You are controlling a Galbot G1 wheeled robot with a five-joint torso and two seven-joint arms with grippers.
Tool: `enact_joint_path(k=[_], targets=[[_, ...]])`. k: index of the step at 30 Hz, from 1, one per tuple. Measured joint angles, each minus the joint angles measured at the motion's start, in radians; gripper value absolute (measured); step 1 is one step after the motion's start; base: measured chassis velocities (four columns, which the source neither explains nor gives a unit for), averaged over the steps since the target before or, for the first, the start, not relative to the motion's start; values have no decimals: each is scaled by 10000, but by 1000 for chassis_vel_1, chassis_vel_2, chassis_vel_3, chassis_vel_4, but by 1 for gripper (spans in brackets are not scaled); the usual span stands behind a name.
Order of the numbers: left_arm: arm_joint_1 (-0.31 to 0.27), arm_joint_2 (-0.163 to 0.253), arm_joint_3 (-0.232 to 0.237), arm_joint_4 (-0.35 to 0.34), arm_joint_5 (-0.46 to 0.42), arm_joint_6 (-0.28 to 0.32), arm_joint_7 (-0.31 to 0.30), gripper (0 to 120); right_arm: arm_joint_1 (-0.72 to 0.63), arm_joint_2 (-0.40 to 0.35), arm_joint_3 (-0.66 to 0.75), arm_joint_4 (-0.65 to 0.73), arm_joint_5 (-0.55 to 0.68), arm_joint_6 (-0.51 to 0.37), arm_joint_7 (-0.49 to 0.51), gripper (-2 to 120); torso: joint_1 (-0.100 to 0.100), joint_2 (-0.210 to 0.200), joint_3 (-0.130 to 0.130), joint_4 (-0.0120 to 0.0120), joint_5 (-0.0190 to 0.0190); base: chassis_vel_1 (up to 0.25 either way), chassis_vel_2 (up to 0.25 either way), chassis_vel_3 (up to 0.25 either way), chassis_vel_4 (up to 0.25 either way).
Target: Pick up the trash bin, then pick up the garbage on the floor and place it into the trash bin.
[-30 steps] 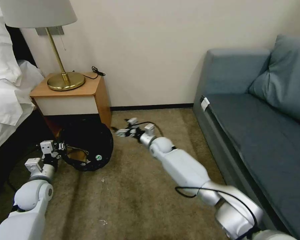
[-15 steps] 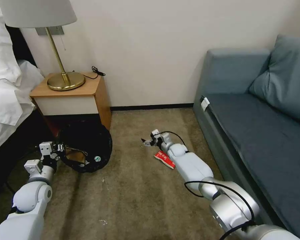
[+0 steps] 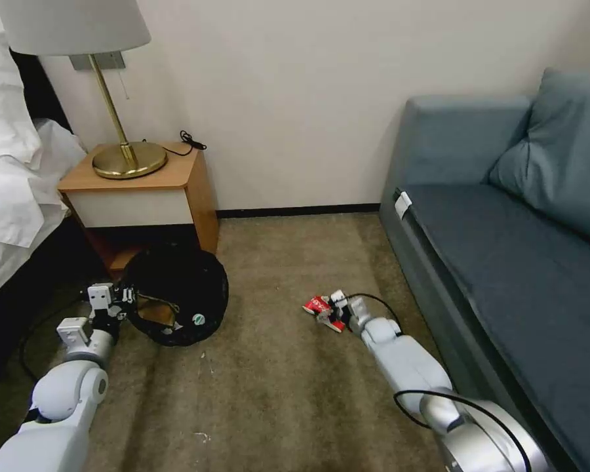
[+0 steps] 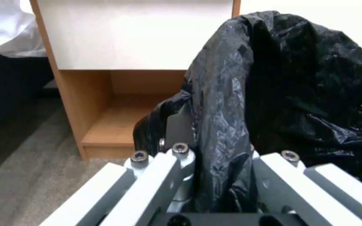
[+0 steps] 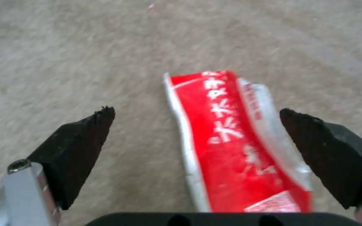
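Left end effector [image 3: 126, 294]: closed on the trash bin [image 3: 177, 294] rim, beside the nightstand [image 3: 144, 190].
Right end effector [image 5: 198, 121]: wide open, low over the red-and-white packet [image 5: 235, 141] on the carpet [image 3: 275, 387], near the sofa [image 3: 505, 262].

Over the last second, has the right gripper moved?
Yes. The right gripper has swung away from the nightstand toward the sofa, now open over the red-and-white packet.
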Motion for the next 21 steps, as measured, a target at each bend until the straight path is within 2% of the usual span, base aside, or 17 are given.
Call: enact_joint_path(k=[11,16,21], targets=[[246,14,-254,182,-3,-161,99,4,308,342,249,-954,-778,122,-97,100,0,0,0,5,-2,0,0,0,0],[242,46,-188,43,-46,-160,35,4,422,374,642,-1310,-1209,168,-47,100,0,0,0,3,-3,0,0,0,0],[220,266,-190,-197,-281,-19,-174,4,548,429,1273,-1489,-1534,168,77,100,0,0,1,2,-3,0,0,0,0]])
